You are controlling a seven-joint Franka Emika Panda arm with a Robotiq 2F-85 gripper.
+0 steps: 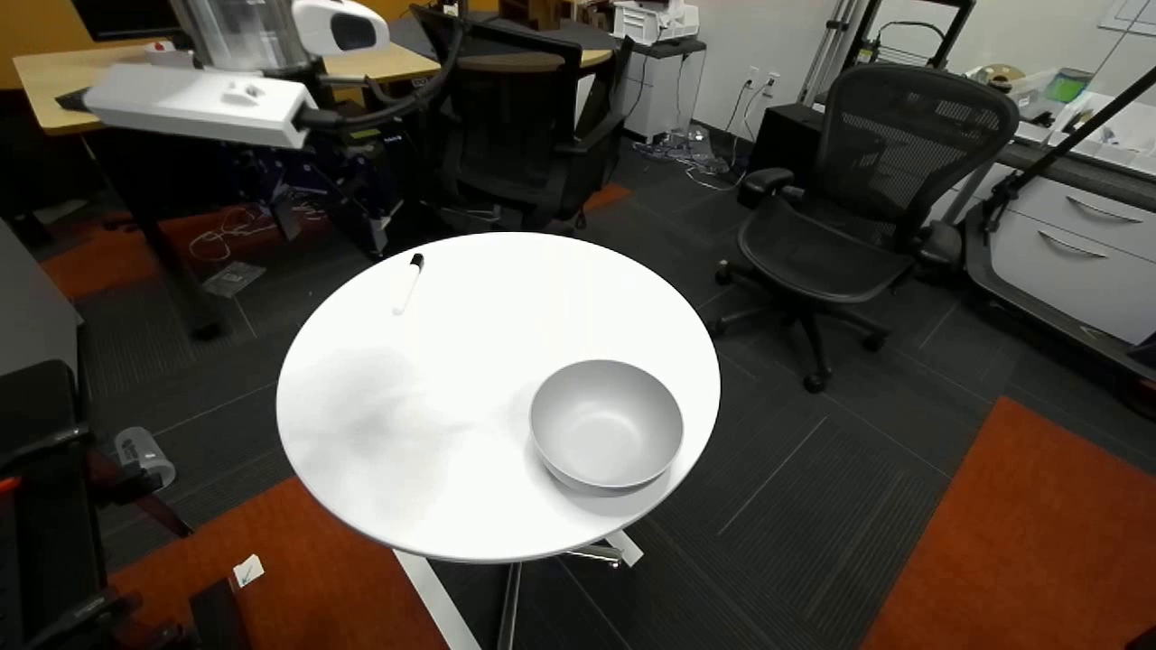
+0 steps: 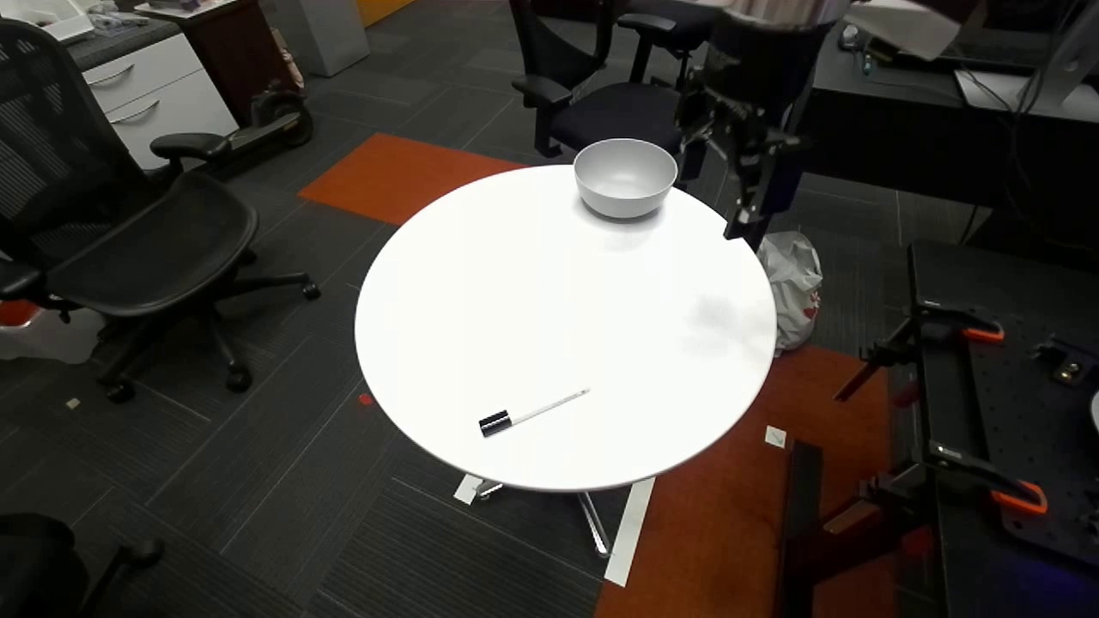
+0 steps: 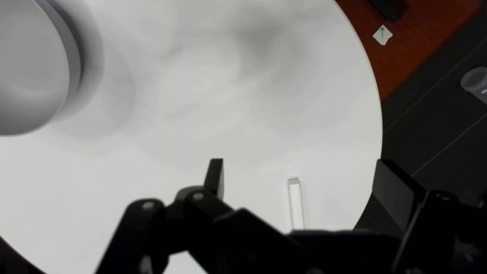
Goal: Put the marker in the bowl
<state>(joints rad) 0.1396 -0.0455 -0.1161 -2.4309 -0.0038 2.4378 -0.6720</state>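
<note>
- Marker [image 2: 528,415] lies flat on the worktop [image 1: 488,334], near the rim, black cap [image 1: 416,260] turned toward the edge. White barrel on white top, so we spot it mostly by that cap.
- Bowl [image 1: 607,442] upright, well apart from the marker, near the rim elsewhere, mouth up, nothing in it that we can see. We guess that spacing leaves room to pick without knocking it.
- End effector [image 3: 302,177] spread wide, holding nothing. In the wrist view its fingers [image 3: 393,192] stand either side of the marker; we read this as lining up to pinch across the barrel, pick not yet made.
- Both exterior views put it up in the air, touching neither marker nor bowl; the wrist view alone wouldn't tell us. Exact height we can't judge.
- Wrist view gives us only the marker's white end; cap hidden behind the end effector, bowl cut off by the frame. Both exterior views show marker and bowl whole.
- Plastic bag [image 2: 792,283] beside the worktop: we get it in an exterior view only. Clear cup [image 3: 475,82] on the floor [image 1: 813,506]: wrist view plus an exterior view.
</note>
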